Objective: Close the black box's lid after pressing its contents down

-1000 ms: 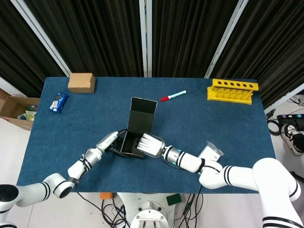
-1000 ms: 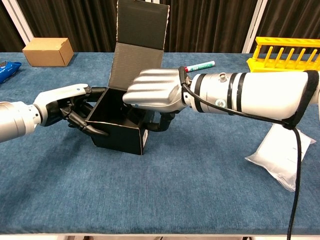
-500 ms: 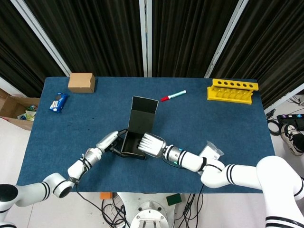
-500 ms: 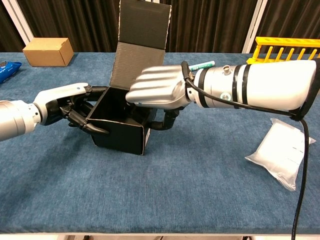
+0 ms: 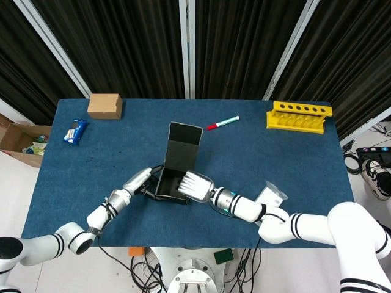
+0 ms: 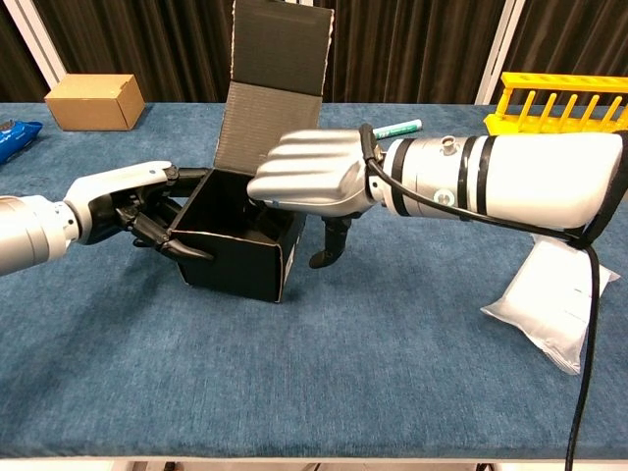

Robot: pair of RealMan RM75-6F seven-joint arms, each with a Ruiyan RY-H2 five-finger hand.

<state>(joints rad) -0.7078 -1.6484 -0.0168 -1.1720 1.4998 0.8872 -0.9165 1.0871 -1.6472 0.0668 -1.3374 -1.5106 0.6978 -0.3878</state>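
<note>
The black box (image 5: 171, 194) (image 6: 231, 260) stands near the table's front, its lid (image 5: 182, 146) (image 6: 275, 88) upright at the back. My left hand (image 5: 137, 180) (image 6: 128, 201) grips the box's left wall, fingers curled against it. Over the opening my right hand (image 5: 194, 186) (image 6: 309, 182) lies flat, palm down, fingers stretched out across the right half. Its thumb hangs down just outside the box's right wall. The hand hides the contents, and I cannot tell whether its fingers touch them.
A white plastic bag (image 5: 270, 195) (image 6: 561, 299) lies under my right forearm. At the back are a brown carton (image 5: 104, 105), a blue packet (image 5: 74, 131), a red-capped marker (image 5: 222, 122) and a yellow rack (image 5: 299, 116).
My right hand has barely moved; its thumb has come off the box's front right corner. Left hand and box have stayed put.
</note>
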